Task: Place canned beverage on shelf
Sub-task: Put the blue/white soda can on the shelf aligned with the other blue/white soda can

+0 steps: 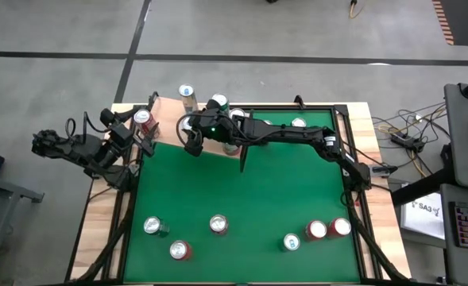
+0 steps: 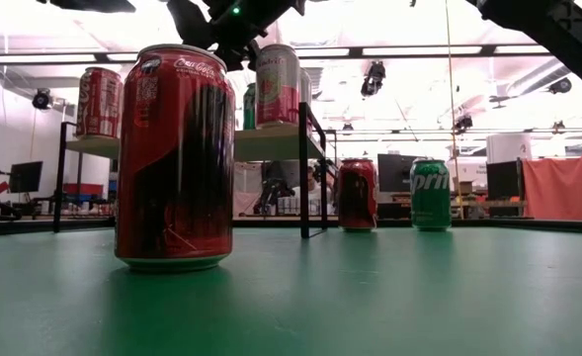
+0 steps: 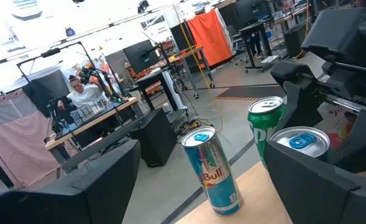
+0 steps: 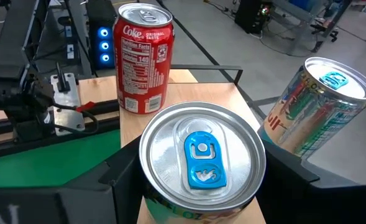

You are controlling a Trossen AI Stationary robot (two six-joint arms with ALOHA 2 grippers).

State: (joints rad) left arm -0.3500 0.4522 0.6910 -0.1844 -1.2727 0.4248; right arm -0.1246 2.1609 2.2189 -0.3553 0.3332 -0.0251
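The shelf is a pale wood board raised on dark legs at the table's far left; it also shows in the low view. On it stand a red Coke can, a Red Bull can and a green can. My right gripper reaches in from the table's right side. It is shut on a pale can with a blue tab over the shelf's near part. My left gripper is open and empty at the shelf's left end, beside the Coke can. My right gripper pinches the blue-tab can between its two fingers, one on each side of the can's upper wall, just under the rim. The fingers come from above, slanting down. The can stands upright; in the low view its base is hidden behind the near red can.
Several loose cans stand along the table's near part, among them a red one close to the low camera. A red can and a green can stand farther back. A person sits in the room beyond.
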